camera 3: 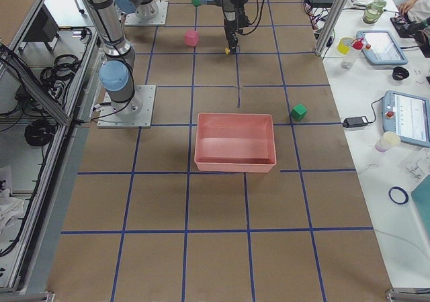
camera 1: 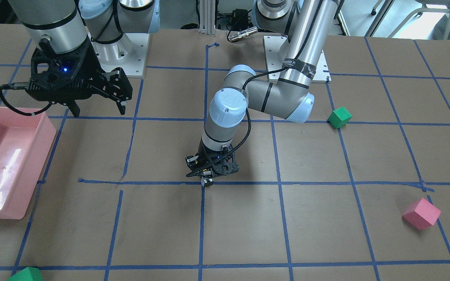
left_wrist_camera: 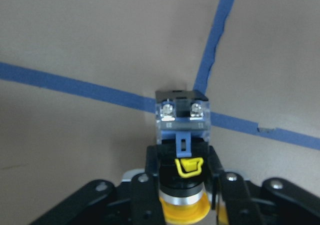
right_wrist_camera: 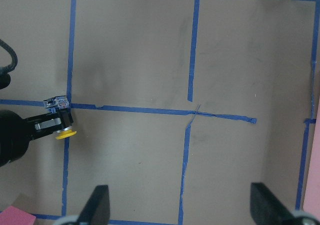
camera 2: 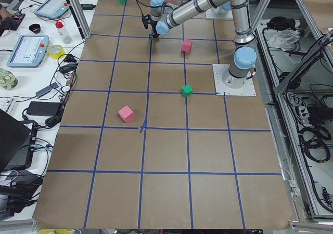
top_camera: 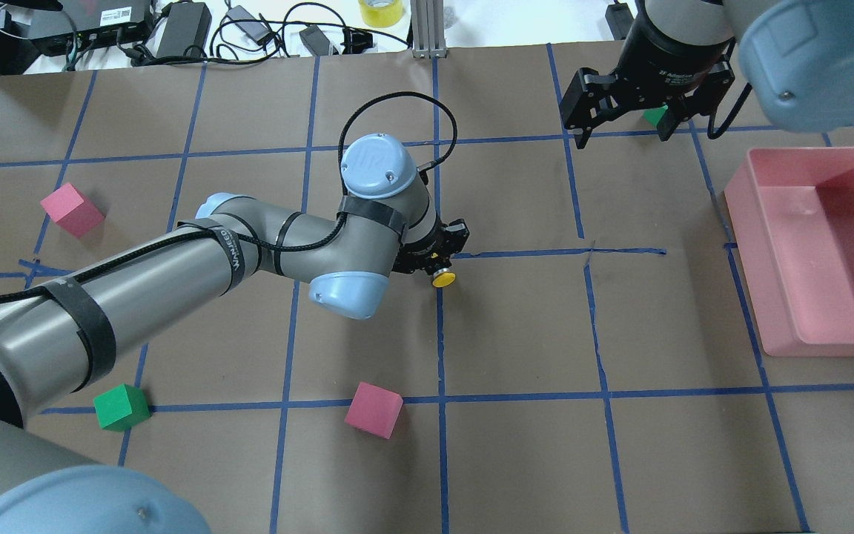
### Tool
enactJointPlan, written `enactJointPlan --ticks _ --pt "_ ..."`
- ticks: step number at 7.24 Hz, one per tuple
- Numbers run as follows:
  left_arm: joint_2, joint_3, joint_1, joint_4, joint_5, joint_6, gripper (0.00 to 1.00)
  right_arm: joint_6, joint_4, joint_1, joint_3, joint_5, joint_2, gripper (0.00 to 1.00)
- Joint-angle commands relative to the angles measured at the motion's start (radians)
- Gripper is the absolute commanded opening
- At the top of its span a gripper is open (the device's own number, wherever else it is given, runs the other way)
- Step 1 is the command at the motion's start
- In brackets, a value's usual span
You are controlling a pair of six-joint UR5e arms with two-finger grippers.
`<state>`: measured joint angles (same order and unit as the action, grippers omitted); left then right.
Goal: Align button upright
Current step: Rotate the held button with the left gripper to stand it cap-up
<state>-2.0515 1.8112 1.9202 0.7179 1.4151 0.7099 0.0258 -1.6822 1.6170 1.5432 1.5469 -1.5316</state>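
1. Where two lines of blue tape (top_camera: pixel 516 253) cross near the middle of the desk (top_camera: pixel 516 460), the left claw (left_wrist_camera: pixel 183 160) is clenched on the button (left_wrist_camera: pixel 181 120).
2. Its fingers (left_wrist_camera: pixel 152 160) press the button's neck from both sides, just behind the round yellow cap, which sits nearest the wrist camera.
3. Seen from that camera, the black blocky body with its two silvery screws points away, over the tape crossing.
4. Seen from overhead, the yellow cap faces the robot's side of the desk, so the button is tipped over rather than standing upright.
5. Whether the body touches the desk cannot be told.
6. Above the desk, well apart from the button, the right claw (top_camera: pixel 623 127) hangs released, with both fingers spread wide.
7. That claw's own camera looks straight down and shows the button off to one side, in the other claw's grip.
8. Beside the right claw, a pink tray (top_camera: pixel 749 245) rests on the desk.
9. On the robot's side of the button lies a pink cube (top_camera: pixel 373 409), and a green cube (top_camera: pixel 121 406) lies farther off under the left arm.
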Motion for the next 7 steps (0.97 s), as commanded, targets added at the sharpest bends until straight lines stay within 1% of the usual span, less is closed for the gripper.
enactJointPlan --ticks 1,2,3,4,5,6,7 --pt "0.023 -0.071 -0.016 0.121 -0.071 0.128 0.00 0.003 -0.002 0.001 0.000 -0.011 0.001 1.00" --pt "0.024 -0.081 -0.036 0.156 -0.146 0.211 0.00 0.002 -0.002 0.001 -0.002 -0.013 0.001 1.00" --pt "0.022 -0.076 -0.079 0.160 -0.244 0.267 0.00 0.002 0.001 0.001 0.000 -0.010 0.002 1.00" --pt "0.021 -0.069 -0.133 0.181 -0.375 0.298 0.00 0.003 -0.002 0.001 0.000 -0.007 0.002 1.00" --pt "0.013 -0.069 -0.179 0.237 -0.500 0.304 0.00 0.002 0.001 0.001 0.000 -0.008 -0.002 1.00" --pt "-0.002 -0.060 -0.203 0.273 -0.625 0.309 0.00 0.002 0.001 0.001 0.000 -0.007 -0.002 1.00" --pt "-0.010 -0.020 -0.236 0.281 -0.739 0.307 0.00 0.002 -0.001 0.001 0.000 -0.010 0.001 1.00"
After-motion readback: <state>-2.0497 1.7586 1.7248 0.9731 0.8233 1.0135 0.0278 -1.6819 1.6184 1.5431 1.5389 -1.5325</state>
